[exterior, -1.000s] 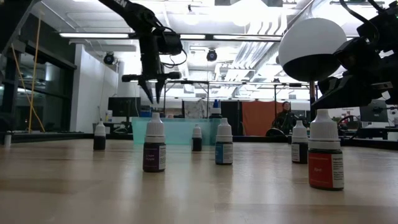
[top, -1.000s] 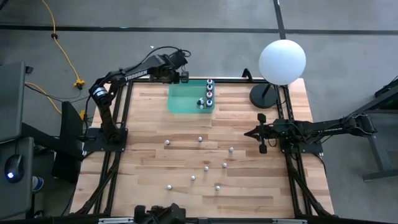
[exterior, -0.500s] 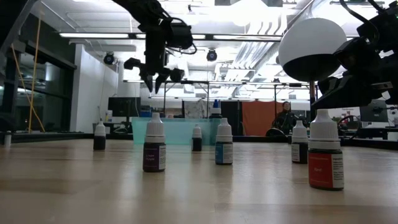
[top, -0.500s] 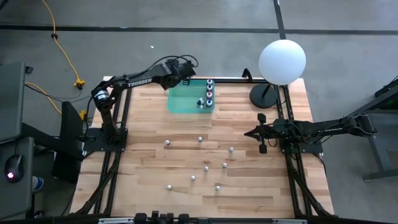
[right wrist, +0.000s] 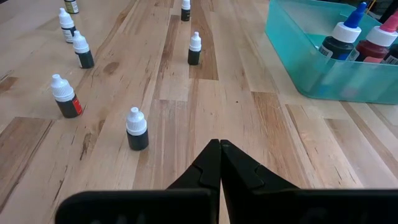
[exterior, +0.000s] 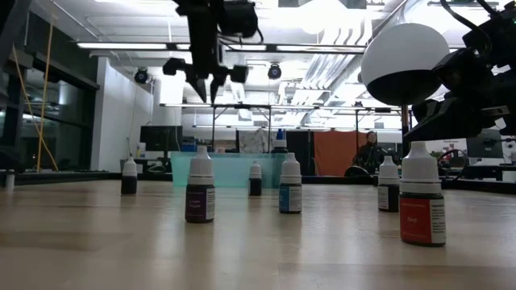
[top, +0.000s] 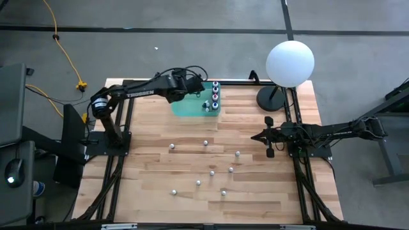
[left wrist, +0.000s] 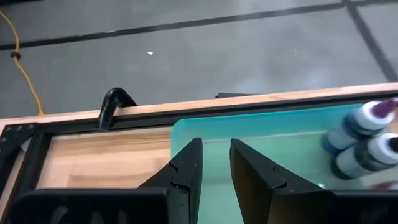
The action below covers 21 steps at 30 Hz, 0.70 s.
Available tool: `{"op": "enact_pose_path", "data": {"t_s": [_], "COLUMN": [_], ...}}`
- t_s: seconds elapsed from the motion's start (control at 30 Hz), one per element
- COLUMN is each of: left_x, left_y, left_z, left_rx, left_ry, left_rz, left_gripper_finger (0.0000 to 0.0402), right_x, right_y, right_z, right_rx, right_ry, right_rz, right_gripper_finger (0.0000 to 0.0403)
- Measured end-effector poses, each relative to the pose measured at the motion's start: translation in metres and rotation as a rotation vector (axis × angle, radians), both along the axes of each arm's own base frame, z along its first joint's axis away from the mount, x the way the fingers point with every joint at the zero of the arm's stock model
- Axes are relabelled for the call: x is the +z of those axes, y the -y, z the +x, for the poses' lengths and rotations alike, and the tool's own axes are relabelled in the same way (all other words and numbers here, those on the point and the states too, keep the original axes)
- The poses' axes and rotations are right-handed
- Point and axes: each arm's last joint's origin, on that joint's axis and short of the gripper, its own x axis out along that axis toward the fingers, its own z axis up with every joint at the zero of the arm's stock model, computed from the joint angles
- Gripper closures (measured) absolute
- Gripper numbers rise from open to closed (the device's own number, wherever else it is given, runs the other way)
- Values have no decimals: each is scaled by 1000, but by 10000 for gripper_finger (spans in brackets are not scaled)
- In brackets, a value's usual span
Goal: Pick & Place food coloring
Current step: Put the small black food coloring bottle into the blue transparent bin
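Note:
Several tiny food coloring bottles [top: 212, 172] stand upright and scattered on the wooden table, also in the right wrist view [right wrist: 137, 127] and the low view [exterior: 200, 193]. A few more bottles [top: 215, 96] stand inside a teal tray [top: 188, 107] at the table's far edge. My left gripper [top: 199, 89] hovers high above the tray's far left part, open and empty [left wrist: 214, 149], its fingers pointing down [exterior: 204, 90]. My right gripper [top: 254, 136] waits shut at the table's right side [right wrist: 219, 144], low and level, facing the scattered bottles.
A big white globe lamp [top: 289, 62] stands on a dark base at the far right corner, close behind the right arm. Black frame rails run along the table's edges [left wrist: 115, 106]. Bare wood lies between the tray and the scattered bottles.
My left gripper has risen and swung from just beyond the tray's far left corner toward the table's right and near side, and now hangs over the tray. The bottles and the right arm have stayed in place.

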Motion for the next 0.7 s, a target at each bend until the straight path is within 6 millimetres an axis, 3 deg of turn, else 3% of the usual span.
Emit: {"op": "enact_pose_path", "data": {"t_s": [0.33, 0.7], "left_x": [47, 87], "left_y": [35, 71], "left_z": [-36, -96], "left_rx": [-3, -22], "left_ry": [75, 58], "left_rz": [57, 99], "left_gripper_finger": [325, 325], "right_x": [0, 0], "right_y": [0, 0], "right_z": [0, 0], "right_rx": [0, 0], "right_ry": [0, 0], "right_rz": [0, 0], "right_gripper_finger": [402, 402]}}
